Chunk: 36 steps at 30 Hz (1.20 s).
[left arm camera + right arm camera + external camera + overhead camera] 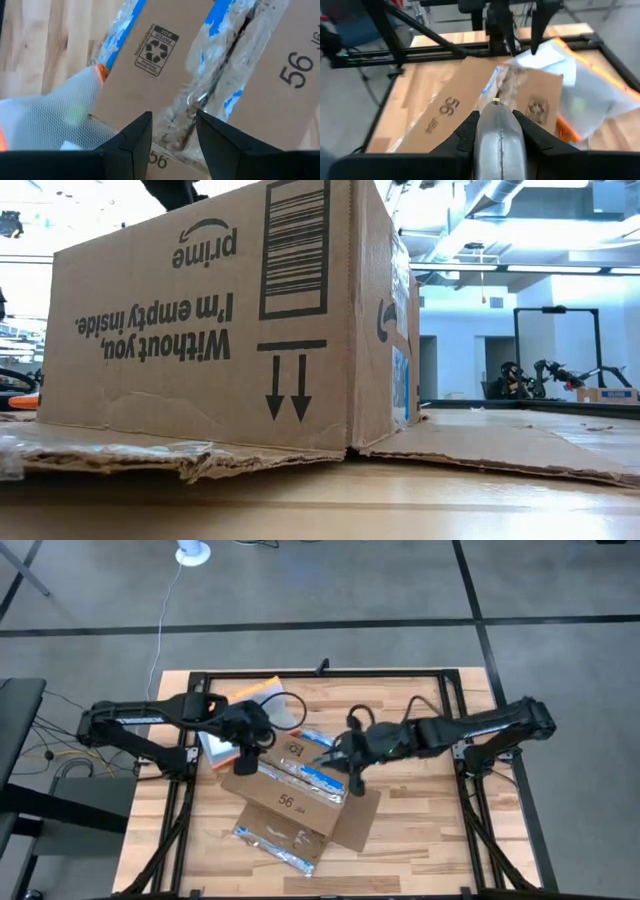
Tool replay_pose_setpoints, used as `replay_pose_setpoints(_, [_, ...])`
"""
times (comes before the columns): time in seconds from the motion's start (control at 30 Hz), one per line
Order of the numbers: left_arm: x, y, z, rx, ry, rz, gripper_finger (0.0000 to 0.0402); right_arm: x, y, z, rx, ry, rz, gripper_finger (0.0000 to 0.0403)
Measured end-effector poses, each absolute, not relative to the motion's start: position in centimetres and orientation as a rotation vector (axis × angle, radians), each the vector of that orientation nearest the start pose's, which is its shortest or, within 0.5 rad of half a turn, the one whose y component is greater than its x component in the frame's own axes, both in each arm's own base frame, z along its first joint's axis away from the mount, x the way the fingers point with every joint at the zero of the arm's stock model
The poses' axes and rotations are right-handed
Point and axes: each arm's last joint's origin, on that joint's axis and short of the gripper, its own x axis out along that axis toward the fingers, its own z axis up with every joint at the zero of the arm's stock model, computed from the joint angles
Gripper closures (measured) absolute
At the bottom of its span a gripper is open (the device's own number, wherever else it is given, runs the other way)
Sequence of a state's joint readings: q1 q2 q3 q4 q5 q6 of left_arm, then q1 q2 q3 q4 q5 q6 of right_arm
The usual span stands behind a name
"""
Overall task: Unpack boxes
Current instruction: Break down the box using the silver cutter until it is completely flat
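High view: cardboard box [290, 795] on table [420, 830]; clear orange-edged pouch [245, 710] beside it, left gripper [247, 755] and right gripper [352, 772] over its taped top. Low view: box wall blocks the grippers. Left wrist: fingers [135, 137] apart; right wrist: fingers clamp a silvery tool [495, 132].

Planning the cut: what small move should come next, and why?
Probably lower the right tool, shut on a silver implement, onto the box at its taped seam: the seam is still taped, and the open left tool hovers over its other end.
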<state>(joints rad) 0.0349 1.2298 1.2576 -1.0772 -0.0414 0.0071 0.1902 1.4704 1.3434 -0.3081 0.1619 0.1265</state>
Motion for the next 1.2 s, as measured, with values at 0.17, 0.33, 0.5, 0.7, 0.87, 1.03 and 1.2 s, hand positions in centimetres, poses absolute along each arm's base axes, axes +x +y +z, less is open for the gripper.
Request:
replay_pose_setpoints(0.17, [20.2, 0.6, 32.1, -0.025, 1.126, 0.067, 0.0267, 34.8, 5.9, 35.5, 0.081, 0.276, -0.054, 0.0334])
replay_pose_setpoints(0.33, [17.6, 0.2, 30.4, 0.062, 1.192, 0.0, 0.0267, 36.0, 6.3, 34.3, 0.118, 0.268, -0.096, 0.0334])
replay_pose_setpoints(0.5, [17.2, 0.1, 28.4, 0.057, 1.185, -0.016, 0.0267, 36.5, 6.3, 33.9, 0.146, 0.265, -0.099, 0.0335])
replay_pose_setpoints(0.7, [18.6, -0.9, 27.2, -0.058, 1.131, 0.009, 0.0267, 36.5, 5.8, 34.1, 0.182, 0.247, -0.119, 0.0335])
replay_pose_setpoints(0.87, [20.0, -2.0, 29.0, -0.091, 0.987, -0.021, 0.0267, 36.4, 5.6, 33.8, 0.195, 0.284, -0.131, 0.0335])
replay_pose_setpoints(1.03, [20.1, -2.5, 29.8, -0.021, 0.946, -0.069, 0.0267, 36.4, 5.6, 33.6, 0.203, 0.298, -0.134, 0.0335])
replay_pose_setpoints(1.2, [20.6, -2.1, 29.8, 0.253, 0.925, -0.088, 0.0267, 36.5, 5.6, 33.5, 0.264, 0.297, -0.145, 0.0335])
